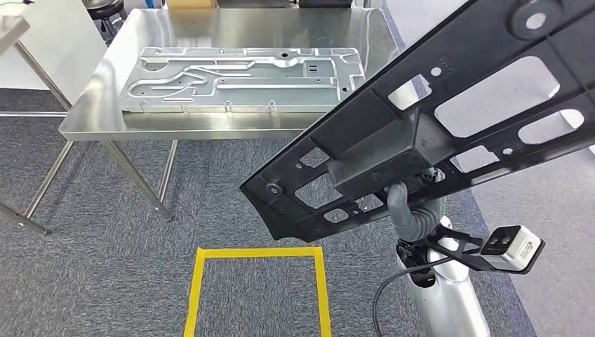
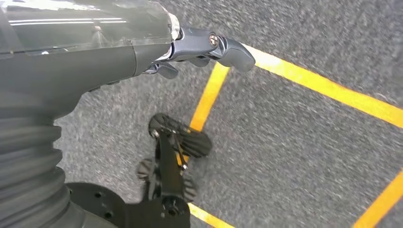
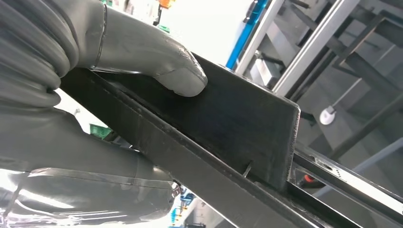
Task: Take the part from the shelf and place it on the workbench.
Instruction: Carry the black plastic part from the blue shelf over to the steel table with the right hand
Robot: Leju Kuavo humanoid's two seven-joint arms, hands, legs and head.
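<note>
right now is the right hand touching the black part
Touching. In the right wrist view the right hand presses its thumb flat on the black part, with no gap between them.

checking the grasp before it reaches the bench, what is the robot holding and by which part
The right hand grips the black perforated panel by its raised box-shaped block near the middle. The left hand holds nothing.

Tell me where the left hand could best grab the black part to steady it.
Probably the low pointed end of the black part, from beneath and the robot's left. The part tilts down toward that end, its edges are thin, and open cut-outs there give fingers purchase. The right hand already grips the boxy middle section from below.
</note>
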